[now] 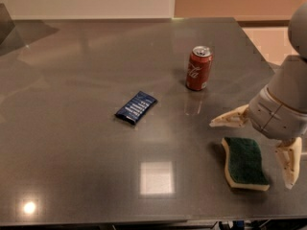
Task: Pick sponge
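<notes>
Pincer wide astride the sponge

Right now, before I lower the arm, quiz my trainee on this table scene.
1. True or false: the pincer is shut on the sponge.
2. Which thing lies farthest left on the table in the camera view? A sponge, B soda can, C blue packet.
3. Fill in: the soda can stands ____.
Key: 1 false, the pincer is open, its fingers straddling the sponge near the table's right edge; 2 C; 3 upright.
</notes>
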Robot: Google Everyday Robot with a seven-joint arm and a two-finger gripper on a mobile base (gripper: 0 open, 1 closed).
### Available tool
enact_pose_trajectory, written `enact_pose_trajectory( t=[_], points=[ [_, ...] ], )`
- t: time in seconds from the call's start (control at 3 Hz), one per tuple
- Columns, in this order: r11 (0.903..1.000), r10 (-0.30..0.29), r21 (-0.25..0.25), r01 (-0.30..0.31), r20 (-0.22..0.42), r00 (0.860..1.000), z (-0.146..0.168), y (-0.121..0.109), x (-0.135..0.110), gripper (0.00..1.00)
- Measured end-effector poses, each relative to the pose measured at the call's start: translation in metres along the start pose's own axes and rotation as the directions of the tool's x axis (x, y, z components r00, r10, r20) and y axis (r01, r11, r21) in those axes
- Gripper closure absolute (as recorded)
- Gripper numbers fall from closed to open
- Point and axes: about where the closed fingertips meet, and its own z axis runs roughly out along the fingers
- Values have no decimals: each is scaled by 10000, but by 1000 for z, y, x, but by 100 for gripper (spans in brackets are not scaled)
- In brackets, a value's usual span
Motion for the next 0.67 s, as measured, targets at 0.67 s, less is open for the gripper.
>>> enact_pose_trajectory(
  t=[0.67],
  points=[
    [9940, -352, -1040, 329, -212, 9992, 15, 7, 1, 37]
  ],
)
